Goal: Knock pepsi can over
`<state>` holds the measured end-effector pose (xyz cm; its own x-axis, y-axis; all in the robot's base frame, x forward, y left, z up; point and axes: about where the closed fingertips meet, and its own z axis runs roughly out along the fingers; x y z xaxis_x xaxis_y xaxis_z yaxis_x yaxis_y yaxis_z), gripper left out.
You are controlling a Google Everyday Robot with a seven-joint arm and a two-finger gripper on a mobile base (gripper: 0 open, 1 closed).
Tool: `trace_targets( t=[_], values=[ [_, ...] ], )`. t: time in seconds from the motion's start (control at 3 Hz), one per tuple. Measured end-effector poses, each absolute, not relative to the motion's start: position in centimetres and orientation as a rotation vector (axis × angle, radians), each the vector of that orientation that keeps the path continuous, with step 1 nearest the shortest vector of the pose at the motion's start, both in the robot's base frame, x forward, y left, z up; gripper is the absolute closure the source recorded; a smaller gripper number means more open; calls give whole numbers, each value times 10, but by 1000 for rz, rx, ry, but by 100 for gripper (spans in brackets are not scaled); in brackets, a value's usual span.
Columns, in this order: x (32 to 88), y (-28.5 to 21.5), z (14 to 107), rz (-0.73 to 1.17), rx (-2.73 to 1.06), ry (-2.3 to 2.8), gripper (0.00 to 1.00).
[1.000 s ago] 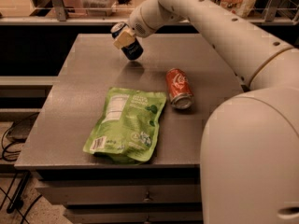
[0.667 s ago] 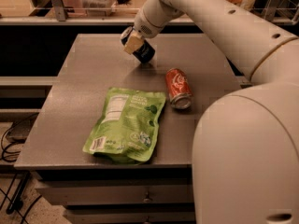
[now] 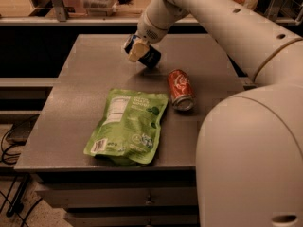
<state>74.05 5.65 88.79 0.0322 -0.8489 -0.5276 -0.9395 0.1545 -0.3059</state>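
Releases pepsi can (image 3: 152, 57) tilted, gripper (image 3: 138, 49) fingers opening around it, at far middle of table (image 3: 71, 103). Sits just behind 1 red can (image 3: 181, 89) lying sideways, green pouch (image 3: 128, 126) nearer front.

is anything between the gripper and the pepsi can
Nothing visible: the gripper is right against the tilted pepsi can. The red Coca-Cola can and green bag lie nearer the camera, apart from it.
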Motion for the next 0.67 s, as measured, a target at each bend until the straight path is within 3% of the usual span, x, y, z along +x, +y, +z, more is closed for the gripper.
trace_targets(
  t=[0.33,0.67],
  values=[
    [726,69,887,385,-1672,1743,0],
    [716,84,894,478,-1647,1720,0]
  ],
)
